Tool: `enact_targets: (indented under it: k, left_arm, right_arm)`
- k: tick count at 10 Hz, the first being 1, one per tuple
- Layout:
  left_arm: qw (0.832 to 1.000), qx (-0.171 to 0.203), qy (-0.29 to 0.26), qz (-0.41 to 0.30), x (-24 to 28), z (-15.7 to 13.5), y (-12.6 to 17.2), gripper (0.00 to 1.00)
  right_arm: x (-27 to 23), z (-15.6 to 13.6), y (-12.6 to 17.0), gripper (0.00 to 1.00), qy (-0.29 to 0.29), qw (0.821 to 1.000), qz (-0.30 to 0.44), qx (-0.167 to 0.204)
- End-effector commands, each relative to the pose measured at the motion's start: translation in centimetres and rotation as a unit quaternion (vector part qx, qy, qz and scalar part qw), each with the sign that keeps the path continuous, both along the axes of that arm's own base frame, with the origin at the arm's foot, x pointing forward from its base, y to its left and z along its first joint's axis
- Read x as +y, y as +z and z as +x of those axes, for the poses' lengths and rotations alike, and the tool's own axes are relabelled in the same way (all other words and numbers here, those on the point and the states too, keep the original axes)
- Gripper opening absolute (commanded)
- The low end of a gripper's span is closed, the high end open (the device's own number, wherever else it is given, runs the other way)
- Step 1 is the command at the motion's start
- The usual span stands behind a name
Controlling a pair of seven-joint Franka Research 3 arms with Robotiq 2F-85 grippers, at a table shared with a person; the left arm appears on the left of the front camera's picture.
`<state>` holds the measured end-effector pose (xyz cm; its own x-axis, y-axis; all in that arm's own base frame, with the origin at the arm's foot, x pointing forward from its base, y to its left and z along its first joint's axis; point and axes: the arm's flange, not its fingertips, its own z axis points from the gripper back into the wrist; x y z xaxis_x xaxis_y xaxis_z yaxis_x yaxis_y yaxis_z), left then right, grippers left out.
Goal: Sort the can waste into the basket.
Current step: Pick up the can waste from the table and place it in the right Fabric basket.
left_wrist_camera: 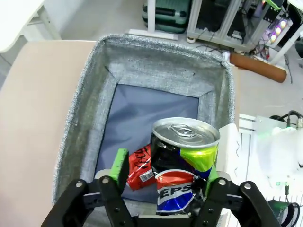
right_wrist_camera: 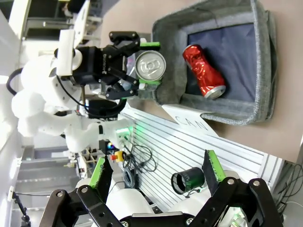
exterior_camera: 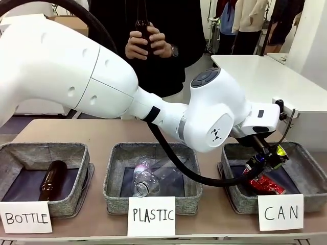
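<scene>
My left arm reaches across to the CAN basket, which has a white CAN label. The left gripper hangs over the basket's dark bottom. Between its fingers is the black and silver can, upright and leaning on one pad. A gap shows between the can and the other pad, so the jaws stand open. The dented red can lies inside the basket. My right gripper is open and holds nothing, off past the table's near edge.
The BOTTLE basket at the left holds a brown bottle. The middle PLASTIC basket holds clear plastic bottles. Across the table a person holds another brown bottle in both hands. My left arm's black cable droops over the middle basket.
</scene>
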<state>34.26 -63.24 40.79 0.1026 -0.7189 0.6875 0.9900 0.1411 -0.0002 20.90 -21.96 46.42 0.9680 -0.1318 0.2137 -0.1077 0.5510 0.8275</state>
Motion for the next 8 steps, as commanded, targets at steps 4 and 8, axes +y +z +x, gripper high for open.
enact_targets:
  k: [4, 8]
  left_arm:
    - [1.0, 0.013, 0.009, 0.0, 0.4, 0.1, 0.1, 1.0]
    - [0.999, 0.02, 0.027, 0.021, 3.1, 1.0, 2.3, 1.0]
  right_arm:
    - [-0.1, -0.1, 0.2, 1.0, -0.001, 1.0, -0.002, 0.0]
    - [-0.1, -0.1, 0.2, 1.0, -0.001, 1.0, -0.002, 0.0]
